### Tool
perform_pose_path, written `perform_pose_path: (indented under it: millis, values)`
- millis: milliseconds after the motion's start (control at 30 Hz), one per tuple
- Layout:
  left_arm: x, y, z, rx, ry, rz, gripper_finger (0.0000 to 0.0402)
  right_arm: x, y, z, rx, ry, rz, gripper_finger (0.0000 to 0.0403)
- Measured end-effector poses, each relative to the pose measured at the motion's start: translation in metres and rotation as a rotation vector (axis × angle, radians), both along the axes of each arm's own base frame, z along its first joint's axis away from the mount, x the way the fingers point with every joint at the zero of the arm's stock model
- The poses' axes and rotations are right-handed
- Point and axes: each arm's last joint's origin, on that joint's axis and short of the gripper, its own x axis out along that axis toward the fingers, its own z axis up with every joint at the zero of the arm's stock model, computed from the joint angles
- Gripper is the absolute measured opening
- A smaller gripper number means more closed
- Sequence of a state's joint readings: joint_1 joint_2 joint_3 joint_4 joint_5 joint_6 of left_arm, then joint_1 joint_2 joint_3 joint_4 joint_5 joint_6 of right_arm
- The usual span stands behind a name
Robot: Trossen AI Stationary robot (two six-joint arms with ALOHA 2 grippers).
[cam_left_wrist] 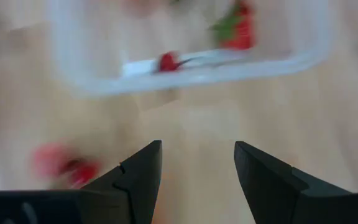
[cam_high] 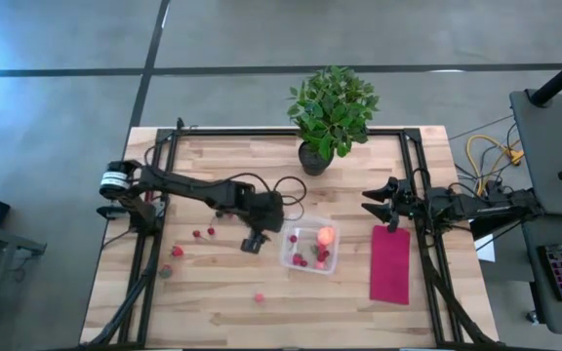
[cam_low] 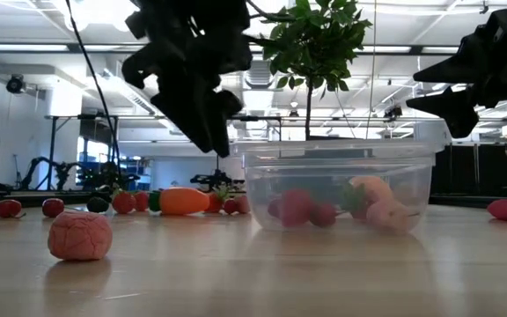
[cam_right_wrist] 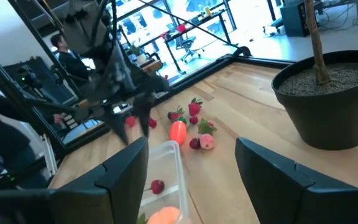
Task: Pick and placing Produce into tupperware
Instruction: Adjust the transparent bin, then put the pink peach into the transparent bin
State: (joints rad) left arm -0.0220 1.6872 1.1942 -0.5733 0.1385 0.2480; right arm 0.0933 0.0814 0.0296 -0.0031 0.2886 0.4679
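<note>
The left gripper [cam_high: 253,240] hangs just left of the clear tupperware [cam_high: 293,255], its jaws parted with nothing between them. The container sits at mid-table and holds a round orange-pink fruit [cam_high: 326,235] and several small red pieces [cam_high: 300,260]. The right gripper [cam_high: 381,207] waits above the table's right side, near the top of the magenta cloth [cam_high: 390,264], its jaws also apart and empty.

The left wrist view shows bare wood between the two dark fingers [cam_left_wrist: 138,180], with the tupperware's rim just ahead and a blurred red piece [cam_left_wrist: 61,163] off to one side. The low view shows a pink lumpy fruit [cam_low: 80,236] lying well in front of the container, and an orange piece with a green top [cam_low: 183,201] among red berries behind it.

Loose berries [cam_high: 202,232] dot the left half of the table. A potted plant [cam_high: 331,114] stands at the far edge.
</note>
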Motion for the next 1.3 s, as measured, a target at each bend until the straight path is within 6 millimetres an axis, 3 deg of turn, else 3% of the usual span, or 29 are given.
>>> perform_pose_path:
  millis: [167,367,567,900,1100,1300]
  values:
    - [-0.011,0.007,0.016,0.135,-0.026,0.085,0.0187,0.000,0.000,0.000,0.000,0.000,0.000,0.0233]
    - [-0.018,0.007,0.040,0.138,-0.133,0.103,0.0187,0.000,0.000,0.000,0.000,0.000,0.000,0.0233]
    - [-0.021,0.007,0.045,0.192,-0.158,0.028,0.0187,0.000,0.000,0.000,0.000,-0.001,0.000,0.0233]
    - [-0.010,0.015,0.028,0.333,-0.137,0.013,0.0187,0.000,0.000,0.000,0.000,-0.001,0.000,0.0233]
    - [0.005,0.044,0.002,0.264,-0.072,0.085,0.0187,0.000,0.000,0.000,0.000,-0.001,0.000,0.0233]
    - [0.012,0.077,-0.010,0.124,-0.038,0.246,0.0187,0.000,0.000,0.000,0.000,-0.001,0.000,0.0233]
